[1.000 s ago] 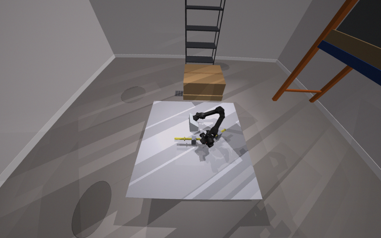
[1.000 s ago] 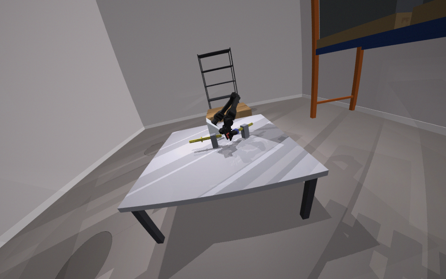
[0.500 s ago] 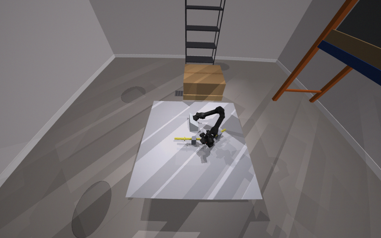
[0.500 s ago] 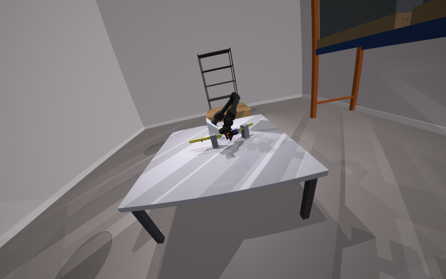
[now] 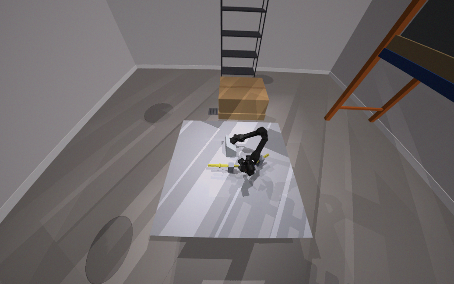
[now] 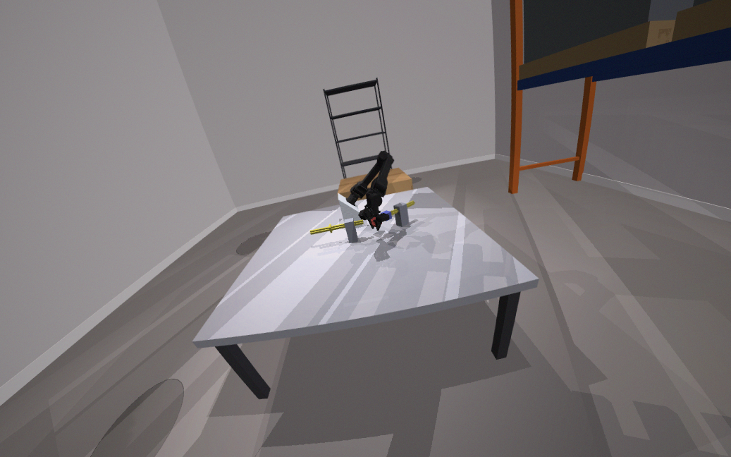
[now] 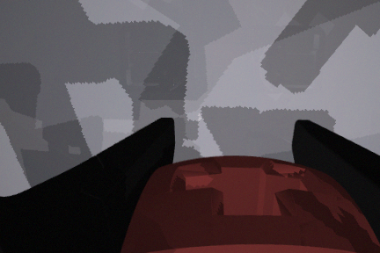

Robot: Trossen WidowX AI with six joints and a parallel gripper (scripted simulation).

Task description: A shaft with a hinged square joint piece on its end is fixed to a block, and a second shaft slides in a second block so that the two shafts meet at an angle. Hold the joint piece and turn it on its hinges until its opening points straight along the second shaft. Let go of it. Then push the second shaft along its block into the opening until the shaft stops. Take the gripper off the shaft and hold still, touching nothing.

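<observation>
Red joint piece (image 7: pixel 246 226) sits clamped between the black jaws near the counter's (image 6: pixel 356 318) middle, between the two grey blocks. Judged: alignment in progress. Outstanding: release, pushing the yellow second shaft (image 6: pixel 330 228) home, withdrawal.

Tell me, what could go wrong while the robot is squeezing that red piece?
1. The end effector is shut on the red joint piece. If it slips, the piece might swing back on its hinges, out of line.
2. The yellow shaft waits in its gray block. Pushed before the opening lines up, it could jam on the piece's edge.
3. The second block stands close beside the end effector, so a wide turn might bump it.
</observation>
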